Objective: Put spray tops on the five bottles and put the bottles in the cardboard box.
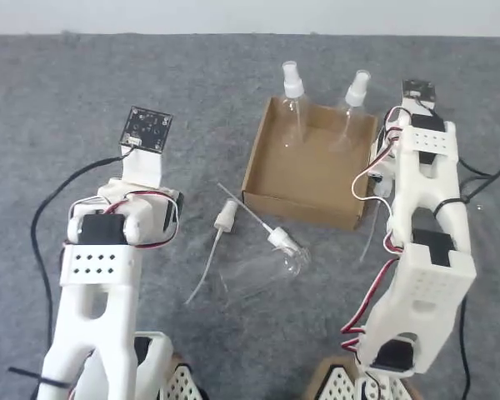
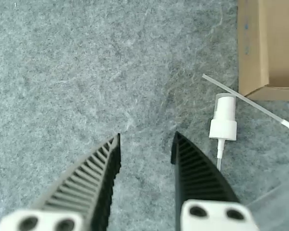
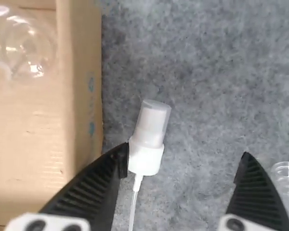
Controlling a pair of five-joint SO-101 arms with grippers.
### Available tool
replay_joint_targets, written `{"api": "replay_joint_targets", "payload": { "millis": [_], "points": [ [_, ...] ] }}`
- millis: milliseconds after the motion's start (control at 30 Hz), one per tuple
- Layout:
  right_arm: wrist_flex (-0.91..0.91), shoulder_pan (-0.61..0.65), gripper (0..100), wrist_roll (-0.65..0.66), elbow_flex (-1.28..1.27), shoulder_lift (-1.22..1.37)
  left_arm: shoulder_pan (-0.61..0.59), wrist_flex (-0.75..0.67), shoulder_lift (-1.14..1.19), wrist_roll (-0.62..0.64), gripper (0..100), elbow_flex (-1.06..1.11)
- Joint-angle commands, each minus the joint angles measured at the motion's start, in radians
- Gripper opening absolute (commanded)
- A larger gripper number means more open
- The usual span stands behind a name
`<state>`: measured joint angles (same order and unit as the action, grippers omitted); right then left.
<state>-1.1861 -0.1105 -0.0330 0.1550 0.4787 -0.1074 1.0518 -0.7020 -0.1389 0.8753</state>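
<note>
Grey felted table surface (image 1: 67,100); plain brown cardboard box (image 1: 300,208); clear, colourless bottles (image 1: 262,271); white spray tops (image 2: 223,118); white arms (image 1: 100,267); black ribbed fingers (image 2: 197,168); red, black and white wires (image 1: 371,308).

- High view: fixed, overhead, faces down over the table (image 1: 83,92); the widest and farthest view.
- Left wrist view: close to the table, looks down past the left pincer (image 2: 147,136). It shares the cardboard box (image 2: 262,48) corner and a loose spray top (image 2: 223,120) with the high view.
- Right wrist view: close, looks down past the right pincer (image 3: 184,151). It shares the box's side wall with the high view.
</note>
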Motion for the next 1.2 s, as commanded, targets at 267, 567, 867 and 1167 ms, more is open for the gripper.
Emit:
{"api": "replay_joint_targets", "payload": {
  "millis": [267,567,867,1167],
  "points": [
    [0.001,-0.018,31.4,-0.011,-0.005,-0.013,0.005,-0.005,-0.003,0.005,16,-0.004],
    [-0.010,-0.053,31.4,-0.009,0.017,0.068,0.005,-0.003,-0.003,0.005,16,-0.004],
    [0.013,-0.113,14.7,-0.003,0.061,0.070,0.005,-0.005,-0.003,0.006,16,-0.004],
    [-0.039,-0.105,14.7,-0.002,0.124,0.073,0.005,-0.005,-0.003,0.006,16,-0.004]
  ]
}}
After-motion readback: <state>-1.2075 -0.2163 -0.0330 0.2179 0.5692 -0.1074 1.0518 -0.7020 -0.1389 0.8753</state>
